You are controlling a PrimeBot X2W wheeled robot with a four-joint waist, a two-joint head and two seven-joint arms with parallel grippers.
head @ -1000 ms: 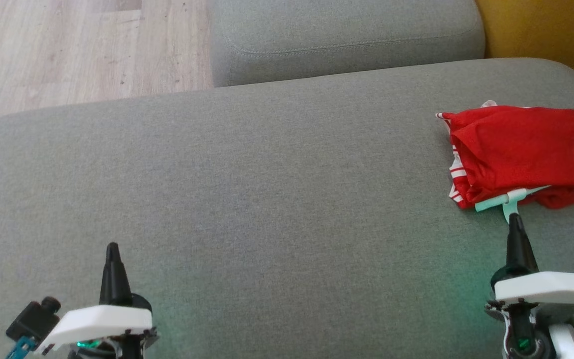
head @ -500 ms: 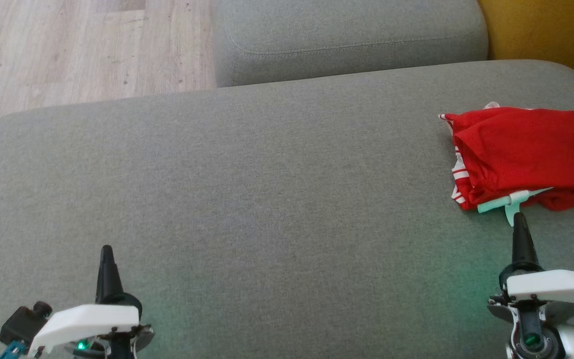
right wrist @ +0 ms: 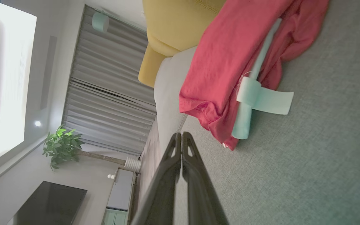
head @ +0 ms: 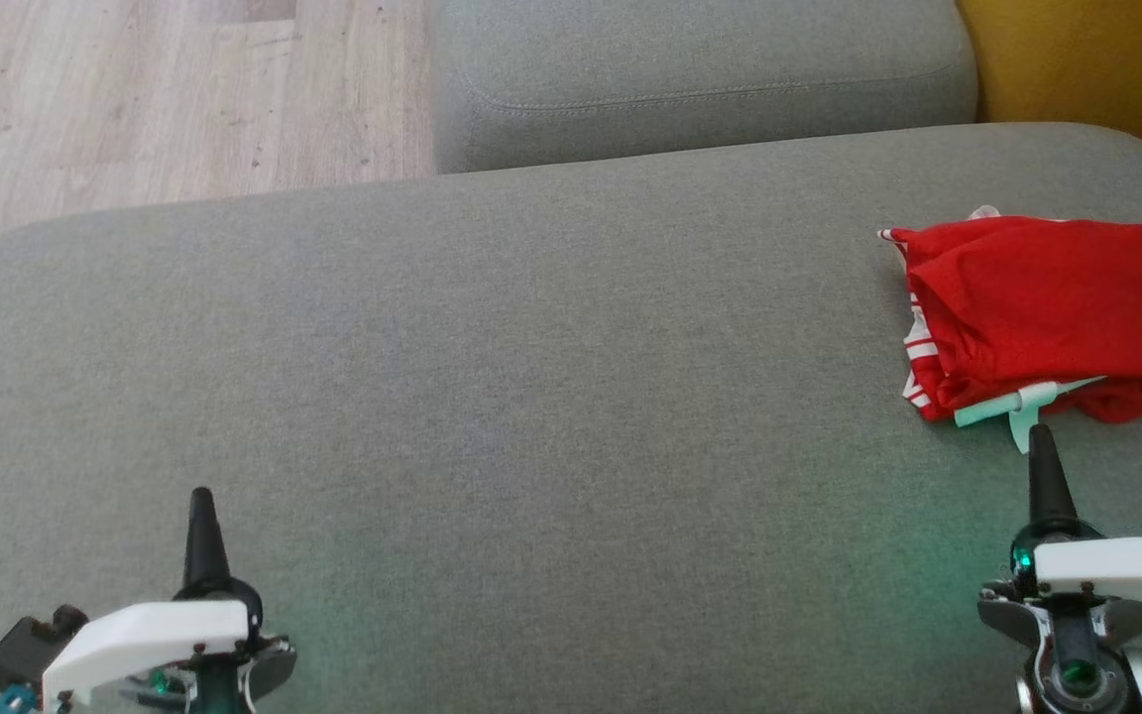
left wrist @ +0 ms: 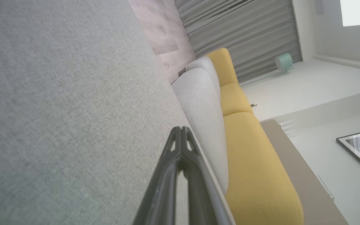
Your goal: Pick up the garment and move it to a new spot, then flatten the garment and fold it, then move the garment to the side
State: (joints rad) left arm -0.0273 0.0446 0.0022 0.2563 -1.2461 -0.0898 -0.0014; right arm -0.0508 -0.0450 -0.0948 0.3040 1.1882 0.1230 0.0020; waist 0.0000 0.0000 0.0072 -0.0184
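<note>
At the right edge of the head view, on the broad grey sofa cushion (head: 531, 397), the red garment (head: 1047, 297) lies folded into a rough rectangle. White stripes show along its left side. A pale mint band (head: 1022, 402) runs under its lower edge, and a short tab hangs down from it. Just below that tab, in the lower right of the frame, the right fingers (head: 1045, 486) point up the picture at the garment. They are pressed together into one dark spike with nothing between them. In the right wrist view the two tips meet at mid-frame and a strip of bare grey fabric lies between them and the nearest red hem, so they are close to the garment but not touching it. In the lower left of the head view the left fingers (head: 204, 545) are likewise closed tight and empty. They stand over bare cushion, well apart from the garment, with most of the seat's width between them. The left wrist view shows their tips meeting over the grey weave. Across the top of the head view sit a second grey cushion (head: 700, 79), pale wooden floor (head: 135, 99) in the upper left and a patch of yellow sofa (head: 1096, 59) in the upper right corner.
</note>
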